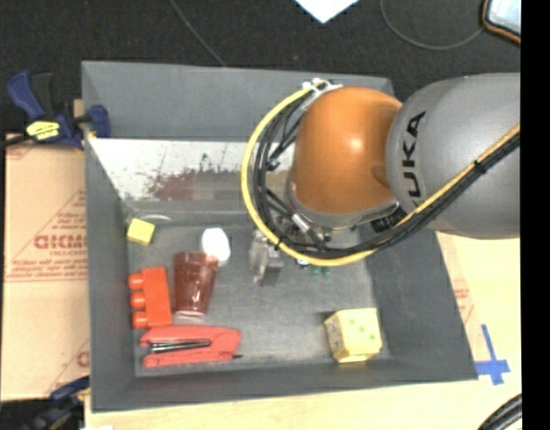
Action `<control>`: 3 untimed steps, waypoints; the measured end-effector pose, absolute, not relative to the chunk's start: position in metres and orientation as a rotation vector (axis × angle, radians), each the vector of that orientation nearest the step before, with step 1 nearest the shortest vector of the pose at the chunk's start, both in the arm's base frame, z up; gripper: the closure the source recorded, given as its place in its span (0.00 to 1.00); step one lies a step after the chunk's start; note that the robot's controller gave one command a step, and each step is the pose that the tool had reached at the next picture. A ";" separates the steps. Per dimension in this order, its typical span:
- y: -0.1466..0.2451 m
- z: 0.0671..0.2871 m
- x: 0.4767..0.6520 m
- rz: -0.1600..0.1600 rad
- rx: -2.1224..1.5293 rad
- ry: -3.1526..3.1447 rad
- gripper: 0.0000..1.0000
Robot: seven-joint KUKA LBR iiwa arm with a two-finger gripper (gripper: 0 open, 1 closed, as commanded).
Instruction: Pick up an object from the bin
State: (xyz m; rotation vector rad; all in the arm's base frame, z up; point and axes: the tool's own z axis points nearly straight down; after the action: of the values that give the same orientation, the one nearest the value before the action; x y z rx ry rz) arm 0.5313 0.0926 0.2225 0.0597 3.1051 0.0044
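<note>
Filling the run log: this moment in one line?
gripper | over bare bin floor | nearest: red cup, white lump | pick pending

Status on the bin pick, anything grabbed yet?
Done: the arm is down inside the bin. In hand: nothing shows in the tool, which sits over bare floor beside the white lump and the red translucent cup. Left: close on one thing and lift it out.
</note>
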 end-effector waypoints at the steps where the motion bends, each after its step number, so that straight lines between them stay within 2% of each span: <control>1: 0.111 0.182 0.564 0.003 -0.011 3.100 1.00; 2: 0.115 0.179 0.567 0.000 -0.038 3.098 1.00; 3: 0.152 0.151 0.561 0.001 -0.114 3.093 1.00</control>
State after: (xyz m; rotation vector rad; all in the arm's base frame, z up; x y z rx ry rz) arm 0.5614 0.1522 0.1509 -0.1139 3.0935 0.0005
